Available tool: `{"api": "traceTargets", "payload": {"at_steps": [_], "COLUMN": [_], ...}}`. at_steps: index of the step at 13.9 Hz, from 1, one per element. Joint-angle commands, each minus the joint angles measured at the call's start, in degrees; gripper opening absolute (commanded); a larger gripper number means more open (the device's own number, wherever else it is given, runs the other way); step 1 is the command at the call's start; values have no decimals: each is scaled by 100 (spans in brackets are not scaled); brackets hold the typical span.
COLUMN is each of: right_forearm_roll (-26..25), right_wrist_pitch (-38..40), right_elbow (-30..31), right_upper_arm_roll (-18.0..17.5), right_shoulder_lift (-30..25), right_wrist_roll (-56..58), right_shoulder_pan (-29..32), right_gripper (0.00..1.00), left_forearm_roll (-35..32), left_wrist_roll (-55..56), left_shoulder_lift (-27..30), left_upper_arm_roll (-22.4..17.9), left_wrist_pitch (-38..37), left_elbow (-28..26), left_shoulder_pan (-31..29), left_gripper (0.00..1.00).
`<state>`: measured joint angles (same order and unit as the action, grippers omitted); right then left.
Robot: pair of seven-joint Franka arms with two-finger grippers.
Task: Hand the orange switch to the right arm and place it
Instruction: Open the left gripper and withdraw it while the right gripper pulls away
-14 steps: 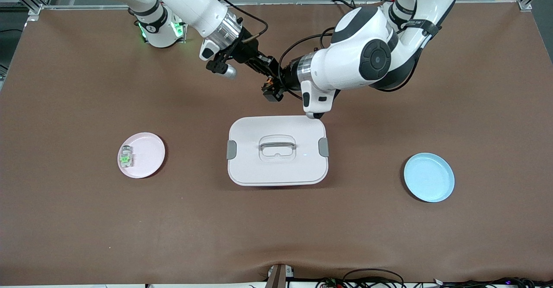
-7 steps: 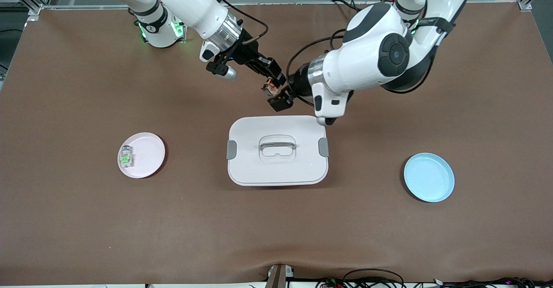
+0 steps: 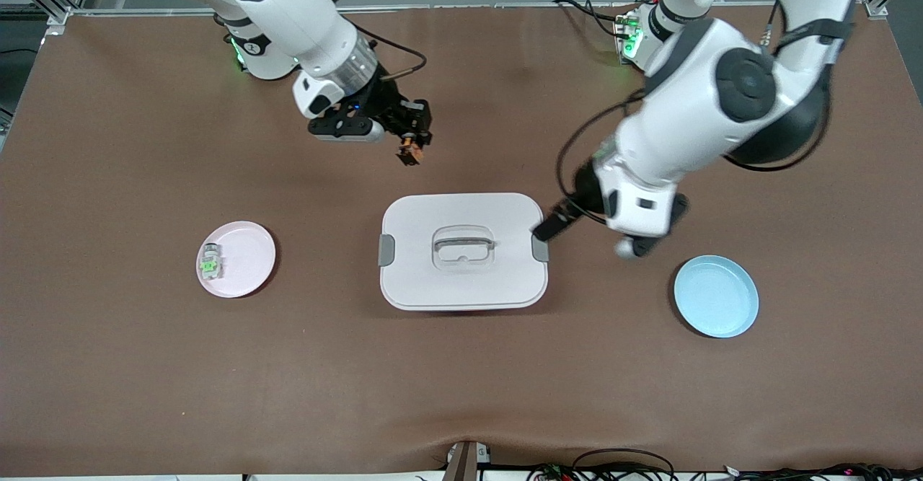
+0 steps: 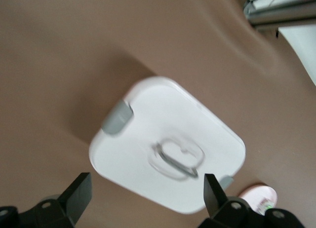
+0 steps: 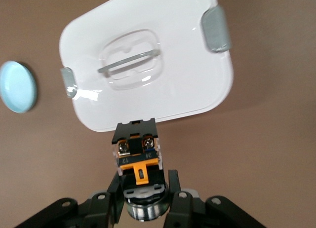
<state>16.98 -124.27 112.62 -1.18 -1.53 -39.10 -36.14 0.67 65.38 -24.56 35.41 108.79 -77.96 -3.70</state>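
The brown table [image 3: 144, 365] lies under both my arms. My left arm [image 3: 721, 99] is the bigger shape in the front view, bent down with its gripper [image 3: 559, 225] high over the table, its tips showing over the white lidded box's edge toward the left arm's end. Those fingers [image 4: 79, 193] are spread wide with nothing between them, so my left hand is free.

The box sits in the middle of the table, its clear handle [image 3: 462, 243] up and a grey latch [image 3: 539, 245] at each short end. The blue plate [image 3: 717, 297] lies bare toward the left arm's end; the pink plate [image 3: 241, 259] lies toward the right arm's end, with a clear part with a green middle [image 3: 210, 262] on it.

My right arm [image 3: 288, 12] reaches out, and my right gripper [image 3: 412, 146] hangs over bare table farther from the front camera than the box. Its fingers [image 5: 175, 188] are clenched on the orange switch [image 5: 137, 149], which sticks out past the tips.

I judge the handover finished: the switch is mine on the right side alone. Placing it remains, and nothing shows where.
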Motion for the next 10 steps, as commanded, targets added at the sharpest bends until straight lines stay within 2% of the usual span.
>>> {"api": "traceTargets", "payload": {"at_steps": [1,3,5,7,10], "right_forearm_roll": [-537,-573,-660,-941,-1547], "right_wrist_pitch": [1033,1710,2116,2258,2258], "right_elbow": [-345,-600,-706,-698,-645], "right_upper_arm_roll": [-58,-58,-58,-58,-58], "right_shoulder_lift": [-155,-155,-155,-146,-120], "right_wrist_roll": [1171,2383,3954,5694,7745], "right_shoulder_pan": [509,983,1484,2029,2645], "right_gripper": [0,0,0,0,0], "left_forearm_roll": [-503,-1459,-1928,-1956,-1860], "left_wrist_roll": [-762,-1149,-1361,-1956,-3239], "left_shoulder_lift": [162,170,249,451,592], "left_upper_arm_roll": [1,9,10,18,53], "left_wrist_pitch": [-332,-577,-894,-1245,-1299], "left_elbow": [-88,-88,-79,-79,-70], "left_shoulder_pan": [-489,-587,-622,-849,-1245], "left_gripper": [100,100,100,100,100]}}
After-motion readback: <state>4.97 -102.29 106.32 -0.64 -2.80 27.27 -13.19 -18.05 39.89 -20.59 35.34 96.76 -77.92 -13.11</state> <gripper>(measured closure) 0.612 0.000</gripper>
